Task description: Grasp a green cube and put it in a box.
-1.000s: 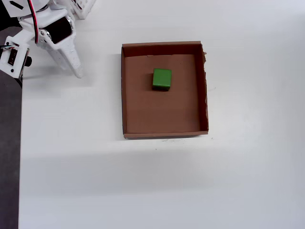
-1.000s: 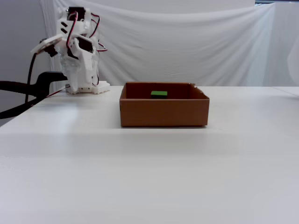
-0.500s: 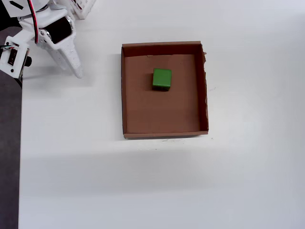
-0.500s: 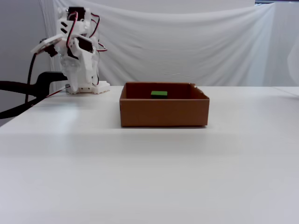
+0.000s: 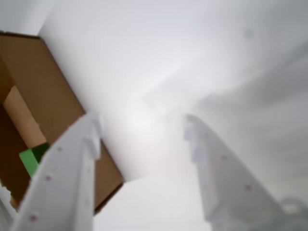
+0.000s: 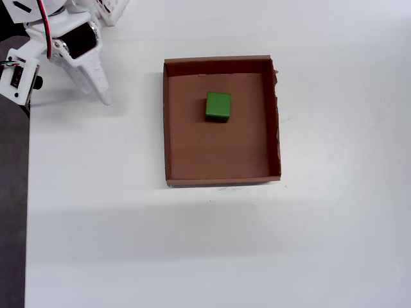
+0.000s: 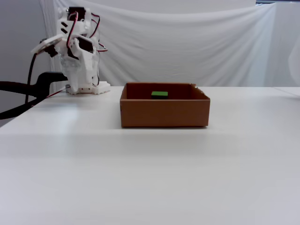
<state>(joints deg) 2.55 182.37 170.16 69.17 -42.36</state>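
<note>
The green cube (image 6: 218, 106) sits inside the box (image 6: 171, 128); your claw (image 5: 142, 132) hangs spread and empty — light, rigid, best pinched across opposite flat faces

One green cube (image 6: 218, 106) (boxed), one box (image 6: 221, 175)

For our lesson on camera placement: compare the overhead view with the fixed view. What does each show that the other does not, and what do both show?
Only the overhead view shows the box's brown floor, the ragged wall at the picture's right, and the green cube's place on that floor, apart from every wall. Only the fixed view shows the white draped backdrop, the box's outer front wall and the arm upright at the picture's left. Both show the cube inside the box on the white table, with the arm away from it.
</note>
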